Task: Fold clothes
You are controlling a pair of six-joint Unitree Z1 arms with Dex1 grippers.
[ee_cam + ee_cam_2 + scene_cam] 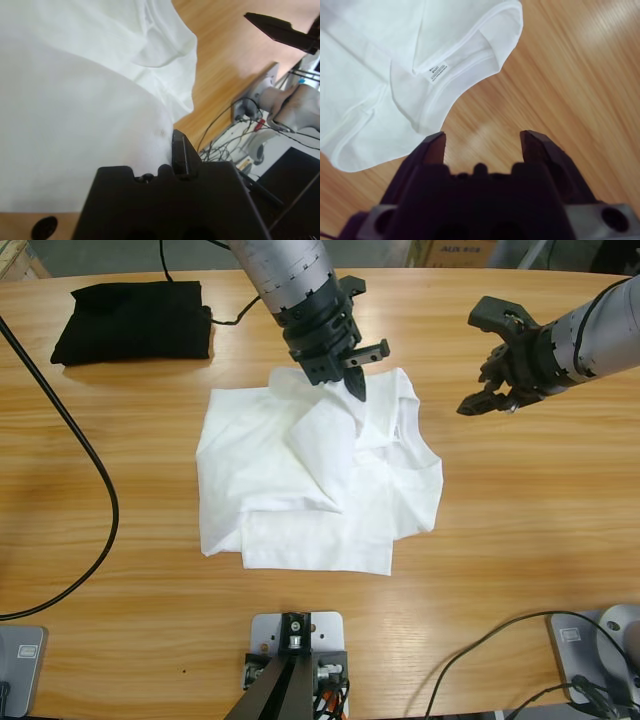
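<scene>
The white T-shirt [310, 475] lies partly folded at the middle of the table, its sides turned inward. My left gripper [350, 378] comes down from the top edge and is shut on a fold of the shirt's upper part, which rises toward it. In the left wrist view the white fabric [75, 100] fills the left part of the picture and covers one jaw beside the gripper [172, 157]. My right gripper [495, 380] hangs open over bare wood to the right of the shirt. In its own view the gripper [482, 142] holds nothing, and the collar with its small label [438, 73] lies just ahead.
A black folded garment [130, 320] lies at the table's far left corner. A black cable [95, 470] loops across the left side of the table. More cables [470, 660] trail at the near right. Bare wood [530, 510] spreads right of the shirt.
</scene>
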